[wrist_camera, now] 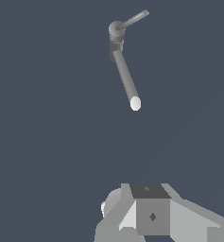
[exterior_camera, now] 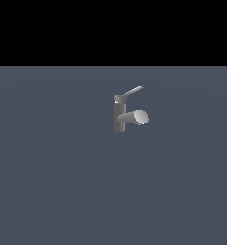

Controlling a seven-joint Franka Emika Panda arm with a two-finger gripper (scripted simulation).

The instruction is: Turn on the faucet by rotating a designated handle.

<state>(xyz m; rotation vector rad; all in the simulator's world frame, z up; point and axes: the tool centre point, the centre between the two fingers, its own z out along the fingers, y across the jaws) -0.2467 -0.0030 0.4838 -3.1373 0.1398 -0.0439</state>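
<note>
A: Where do we find the small grey metallic faucet?

B: In the exterior view we see it standing upright on the flat slate-blue ground, a little toward the exterior view's right of centre and in the upper half of the lit surface. Its thick, stubby, round-ended spout juts out toward the exterior view's right, with the pale rounded end facing roughly our way.

A: And the thin, flat, light-grey lever handle?

B: We see it rising aslant from the top cap, pointing up and toward the exterior view's right, above the spout and apart from it. In the wrist view we pick out the same faucet, with the spout as a long bar ending in a bright tip and the handle as a thinner bar leaving the cap.

A: What can we say of the grey blocky gripper?

B: We see only part of its body at the edge of the wrist view, well apart from the faucet. Its fingertips are out of sight, so we cannot tell how far they are spread, and we see nothing in its hold. The exterior view shows no arm at all.
</note>
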